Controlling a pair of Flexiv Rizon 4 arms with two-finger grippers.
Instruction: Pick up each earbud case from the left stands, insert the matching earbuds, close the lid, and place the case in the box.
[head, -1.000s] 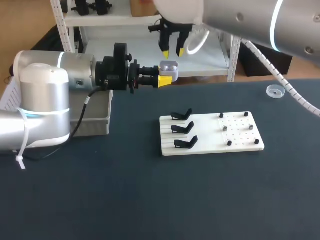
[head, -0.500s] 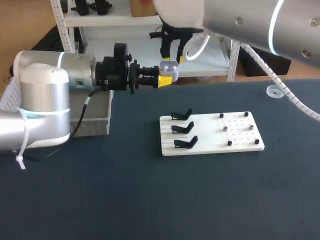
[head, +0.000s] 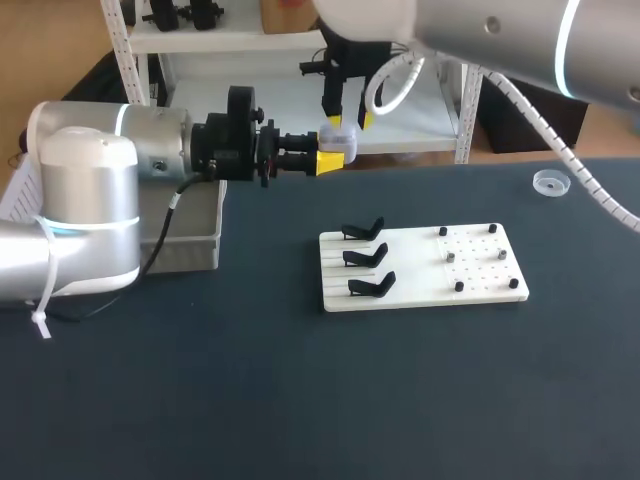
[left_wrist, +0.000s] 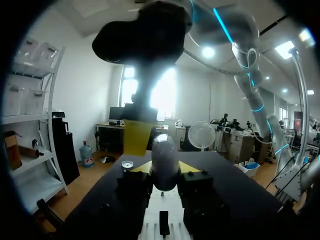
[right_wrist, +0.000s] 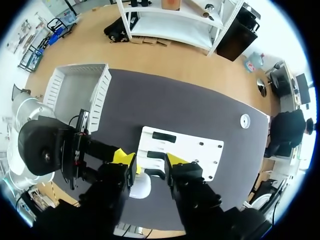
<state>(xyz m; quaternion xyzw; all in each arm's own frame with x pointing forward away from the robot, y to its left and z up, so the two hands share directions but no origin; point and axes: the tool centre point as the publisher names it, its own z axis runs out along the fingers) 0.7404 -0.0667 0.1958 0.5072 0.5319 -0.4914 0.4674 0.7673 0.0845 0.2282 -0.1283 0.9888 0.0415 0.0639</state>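
A white earbud case (head: 338, 143) hangs in the air above the table's far edge, and my left gripper (head: 331, 157) is shut on its lower part from two sides. In the left wrist view the case (left_wrist: 165, 161) stands upright between the yellow tips. My right gripper (head: 347, 118) comes down from above with its fingers open, one tip at the case's top and the other off to the right of the case; whether they touch it I cannot tell. In the right wrist view the case (right_wrist: 141, 184) lies just beyond that gripper (right_wrist: 150, 159), nearer one of its two fingers.
A white board (head: 480, 285) lies mid-table with three black stands (head: 365, 258) on its left half and small pegs on its right. A grey box (head: 190, 240) sits at the table's left edge. A small clear round lid (head: 549, 183) lies far right.
My right gripper has moved a little, mostly level, until one fingertip is at the case's top. The left arm and the case have stayed still.
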